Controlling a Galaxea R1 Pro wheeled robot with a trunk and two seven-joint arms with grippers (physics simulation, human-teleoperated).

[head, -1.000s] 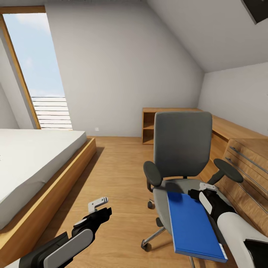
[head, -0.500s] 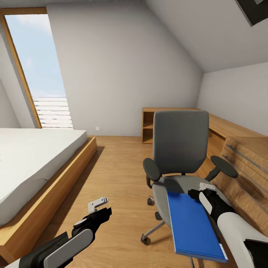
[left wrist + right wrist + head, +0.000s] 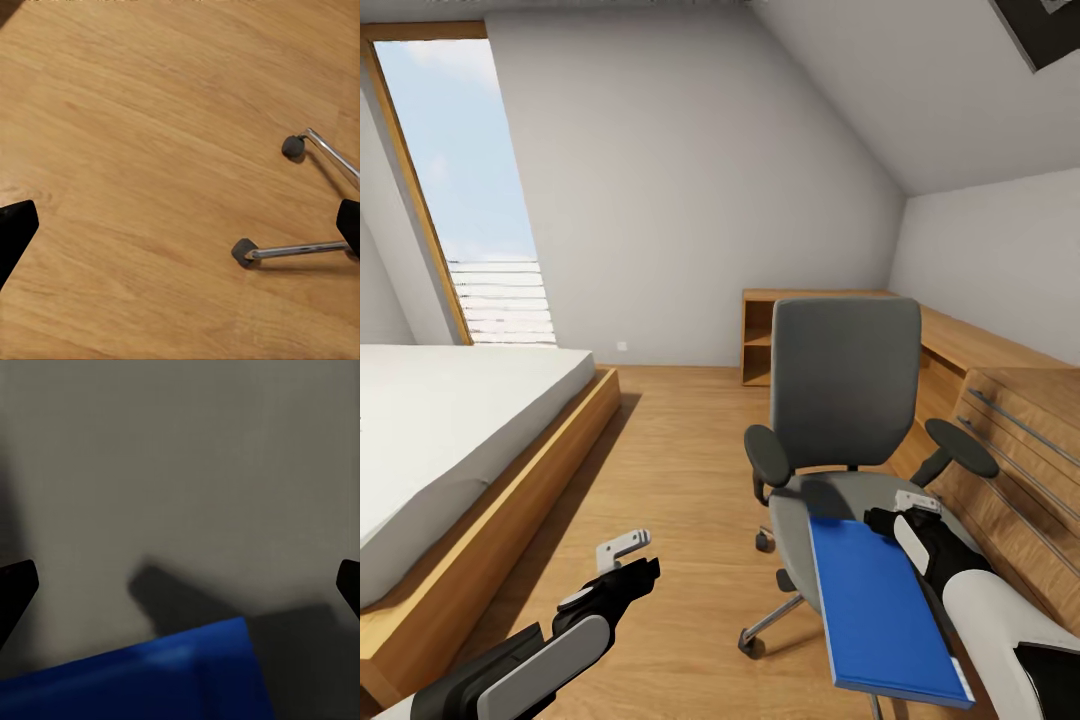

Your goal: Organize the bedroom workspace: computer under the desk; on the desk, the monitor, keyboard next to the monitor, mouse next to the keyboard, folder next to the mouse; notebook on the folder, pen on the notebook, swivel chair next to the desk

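— Which step is it on, do you reckon?

— The folder, I'd say. The blue folder lies flat on the seat of the swivel chair, down at about five o'clock from where the head looks, its near end jutting past the seat's front edge. The right claw hangs just over the folder's far end, at the back of the seat.

— Has it got hold of it?

— No. In the right wrist view the two fingertips sit wide apart at either edge, with grey seat cloth between them and only a corner of the folder beneath. Spread, and gripping nothing.

— And the other arm?

— The left claw is out at seven o'clock over the bare wooden floor, well clear of the chair. Its wrist camera shows fingers apart too, floorboards between them and two chair castors off to the side.

— So what does the next move need?

— My guess: bring the right claw down to the folder's edge and pinch it there, since a thin flat thing offers little else to grip. The overhanging end looks the easier place. Then carry it over to the table along the wall at two o'clock.

— And if it nudges the chair?

— It's on wheels, so it may roll.
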